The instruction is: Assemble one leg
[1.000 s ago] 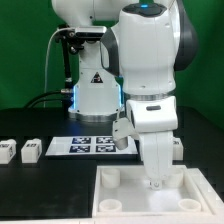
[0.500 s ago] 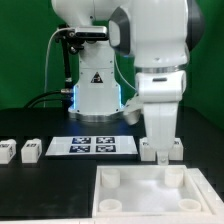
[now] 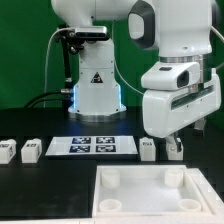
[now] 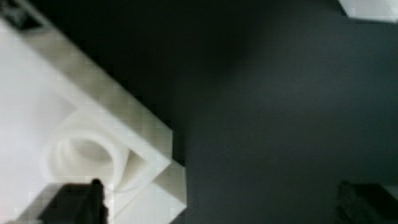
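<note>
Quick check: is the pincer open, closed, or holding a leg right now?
Pincer: open wide, holding nothing.

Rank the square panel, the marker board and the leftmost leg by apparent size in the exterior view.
1. Square panel, though it lies nearest the camera.
2. Marker board.
3. Leftmost leg, clearly smallest.
</note>
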`<state>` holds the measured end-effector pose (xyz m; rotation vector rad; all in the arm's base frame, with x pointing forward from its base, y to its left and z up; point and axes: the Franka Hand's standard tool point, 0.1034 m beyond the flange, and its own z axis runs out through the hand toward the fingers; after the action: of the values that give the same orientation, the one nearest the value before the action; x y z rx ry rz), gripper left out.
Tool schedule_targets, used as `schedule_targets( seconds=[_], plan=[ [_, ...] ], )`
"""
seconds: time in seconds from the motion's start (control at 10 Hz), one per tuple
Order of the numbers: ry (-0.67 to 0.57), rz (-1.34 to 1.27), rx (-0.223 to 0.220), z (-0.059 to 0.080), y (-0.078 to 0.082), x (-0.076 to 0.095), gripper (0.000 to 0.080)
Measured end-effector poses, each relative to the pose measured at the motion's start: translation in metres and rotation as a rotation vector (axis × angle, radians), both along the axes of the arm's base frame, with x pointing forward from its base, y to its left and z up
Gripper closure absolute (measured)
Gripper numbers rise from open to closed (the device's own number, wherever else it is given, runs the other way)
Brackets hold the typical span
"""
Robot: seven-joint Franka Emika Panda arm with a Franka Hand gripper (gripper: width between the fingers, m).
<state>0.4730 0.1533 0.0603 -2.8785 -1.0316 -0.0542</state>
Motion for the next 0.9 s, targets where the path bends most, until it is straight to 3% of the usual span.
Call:
schedule_targets(
  seconds=[0.2, 0.4, 0.6, 0.9],
  plan=[
    [0.027, -0.202, 0.010, -0.001, 0.002, -0.004, 0.0150],
    [0.087, -0.470, 0.007, -0.012, 0.005, -0.032, 0.0150],
    [0.133, -0.750, 0.016, -0.018, 0.002, -0.043, 0.0150],
    [0.151, -0.732, 0.007, -0.017, 0.003, -0.042, 0.0150]
  ],
)
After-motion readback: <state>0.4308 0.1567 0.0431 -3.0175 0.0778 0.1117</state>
